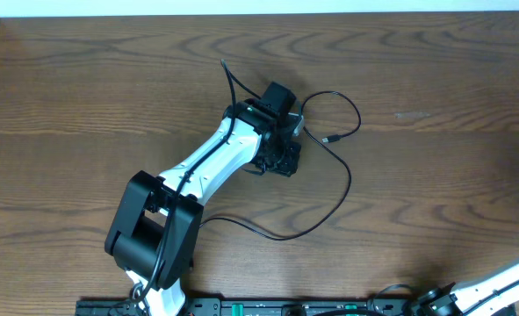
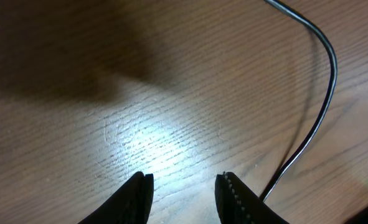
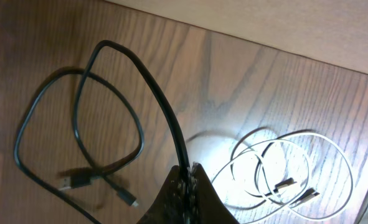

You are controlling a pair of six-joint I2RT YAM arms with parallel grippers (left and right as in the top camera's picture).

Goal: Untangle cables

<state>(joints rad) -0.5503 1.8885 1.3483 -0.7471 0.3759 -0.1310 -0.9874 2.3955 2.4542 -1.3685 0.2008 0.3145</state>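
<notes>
**Left open and idle, right pinching black cord**

Left gripper (image 2: 185, 182): fingers apart and empty over the brown wooden table (image 1: 435, 175). The thin black flexible cord (image 2: 330, 93) runs just beside it, so it's likely lining up a grab. Right gripper (image 3: 187, 183): closed, apparently clamping the thin black flexible cord to pull it clear. The thin white coiled cord (image 3: 286, 185) lies beside; the 2 look separate.

Your overhead view looks straight down from high on the brown wood-grain tabletop (image 1: 435, 70). Both wrist views sit close above it, angled down. Overhead and left wrist share the thin black cable (image 1: 345, 189).
</notes>
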